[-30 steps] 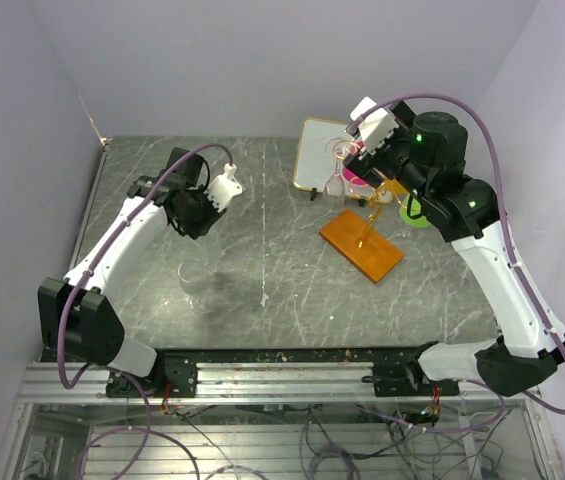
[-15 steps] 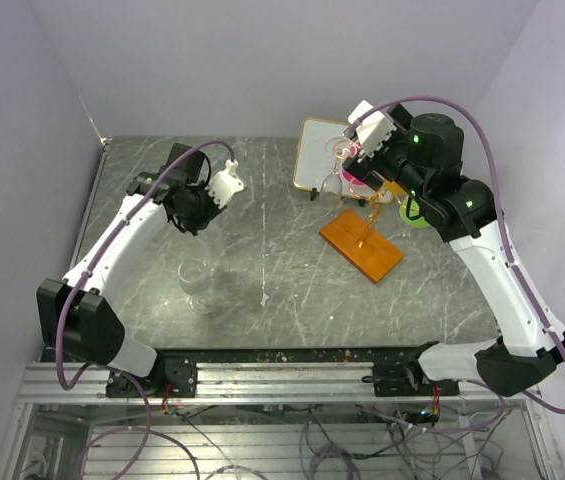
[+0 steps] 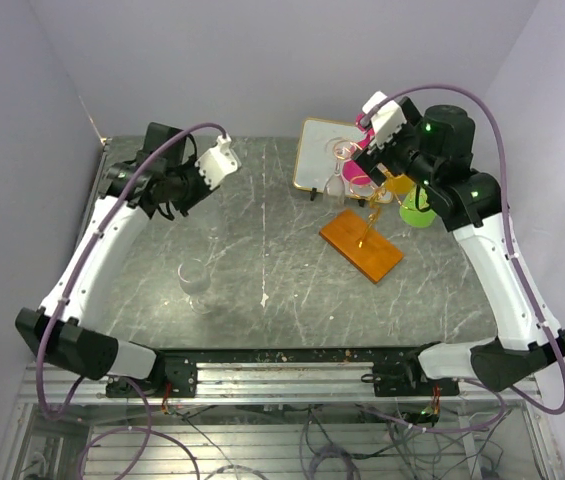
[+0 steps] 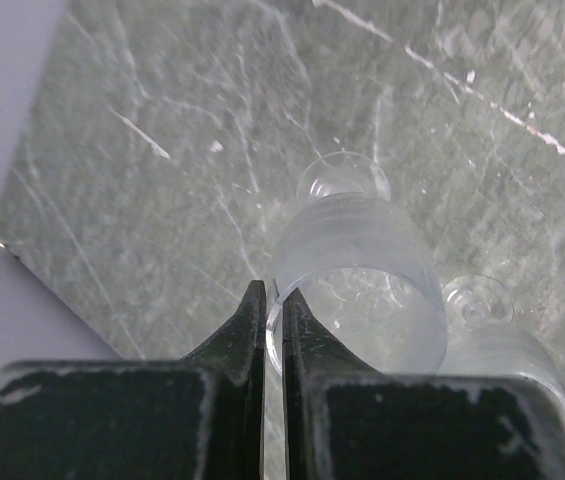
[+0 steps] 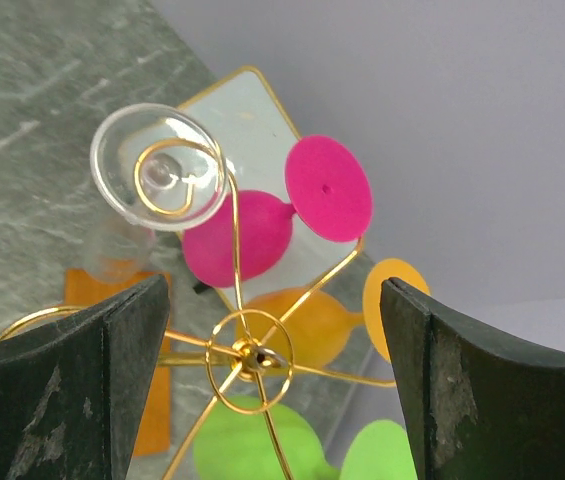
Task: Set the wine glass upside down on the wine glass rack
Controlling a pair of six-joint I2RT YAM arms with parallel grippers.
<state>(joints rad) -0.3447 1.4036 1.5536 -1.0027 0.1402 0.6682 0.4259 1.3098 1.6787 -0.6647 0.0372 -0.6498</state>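
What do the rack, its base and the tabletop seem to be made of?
Rack: thin shiny gold wire, likely metal, bent into scrolls. Base: flat matte orange-brown board, probably wood. Tabletop: grey with white veins, stone-look; marble or laminate, cannot tell.

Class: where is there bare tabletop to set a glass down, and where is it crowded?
Free: the marble stretch between the clear wine glass and the wine glass rack, and the near strip in front of the rack's base. Crowded: the far right, where rack, gold-framed panel and coloured glasses cluster.
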